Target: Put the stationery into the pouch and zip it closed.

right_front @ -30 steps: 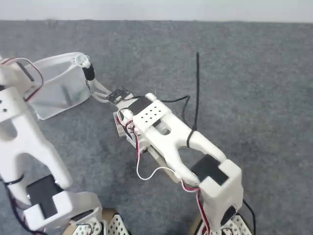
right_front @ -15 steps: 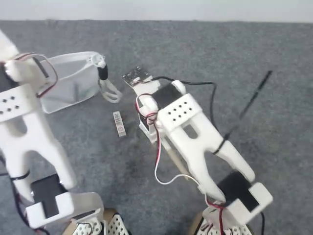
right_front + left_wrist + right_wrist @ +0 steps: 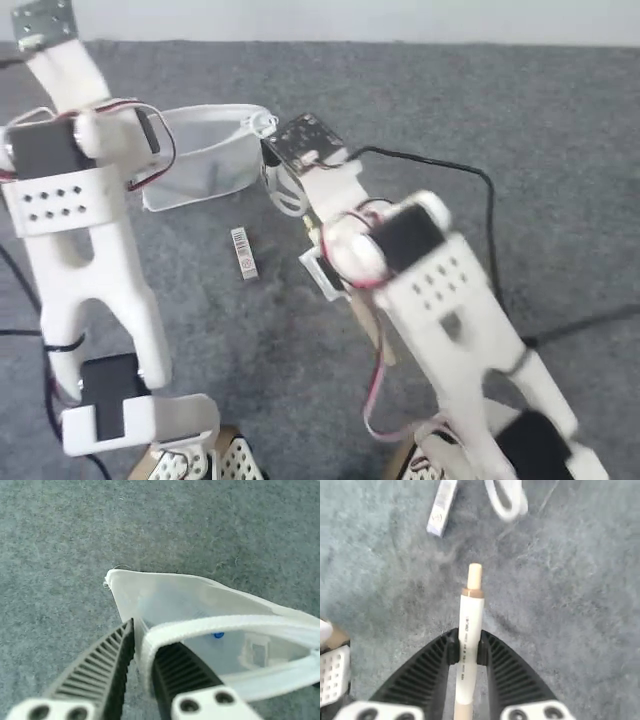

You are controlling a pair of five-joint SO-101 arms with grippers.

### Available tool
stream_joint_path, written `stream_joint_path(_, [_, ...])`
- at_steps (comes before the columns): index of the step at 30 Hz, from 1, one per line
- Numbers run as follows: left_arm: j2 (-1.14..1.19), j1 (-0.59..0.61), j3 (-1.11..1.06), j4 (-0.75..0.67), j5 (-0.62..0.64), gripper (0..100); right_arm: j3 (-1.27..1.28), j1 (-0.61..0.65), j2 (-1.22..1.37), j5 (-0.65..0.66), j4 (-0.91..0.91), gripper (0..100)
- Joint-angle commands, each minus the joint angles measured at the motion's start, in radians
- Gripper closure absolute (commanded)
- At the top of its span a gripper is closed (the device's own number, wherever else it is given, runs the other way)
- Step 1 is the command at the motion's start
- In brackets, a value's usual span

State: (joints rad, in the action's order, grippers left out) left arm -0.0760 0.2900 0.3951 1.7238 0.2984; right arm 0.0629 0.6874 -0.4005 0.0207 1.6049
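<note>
A translucent white pouch point(image 3: 205, 160) hangs open at the back left, and my left gripper point(image 3: 140, 632) is shut on its rim point(image 3: 210, 625). Something small with a blue spot point(image 3: 218, 635) shows through the pouch's wall. My right gripper point(image 3: 468, 639) is shut on a white pen point(image 3: 469, 615) with a tan tip, held over the carpet. In the high view the pen's tan rear end point(image 3: 368, 322) sticks out under the right arm. A small white eraser point(image 3: 243, 252) with a barcode lies on the carpet, also visible ahead of the pen point(image 3: 442, 500). The pouch's white loop strap point(image 3: 285, 195) hangs beside the right gripper.
Grey carpet point(image 3: 540, 150) covers the whole table, open at the right and back. A black cable point(image 3: 470, 175) runs from the right arm across the carpet. Both arm bases stand at the front edge.
The left arm has carried the pouch to the right. The right arm has risen and turned a little, pen still held. The eraser has stayed put.
</note>
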Motion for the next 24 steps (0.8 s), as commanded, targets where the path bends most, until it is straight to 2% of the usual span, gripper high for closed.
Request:
stream_joint_path(1, [-0.011, -0.006, 0.056, 0.029, 0.014, 99, 0.041, -0.007, -0.179, -0.002, -0.107, 99.3])
stream_joint_path(13, [-0.012, -0.008, 0.03, 0.028, 0.014, 99, 0.285, -0.005, -0.43, -0.002, -0.57, 99.3])
stream_joint_path(20, [-0.012, -0.008, 0.03, 0.028, 0.014, 99, 0.361, 0.036, -0.42, -0.002, -0.878, 99.3])
stream_joint_path(24, [-0.012, -0.008, 0.03, 0.028, 0.014, 99, 0.359, 0.077, -0.384, -0.002, -0.989, 99.3])
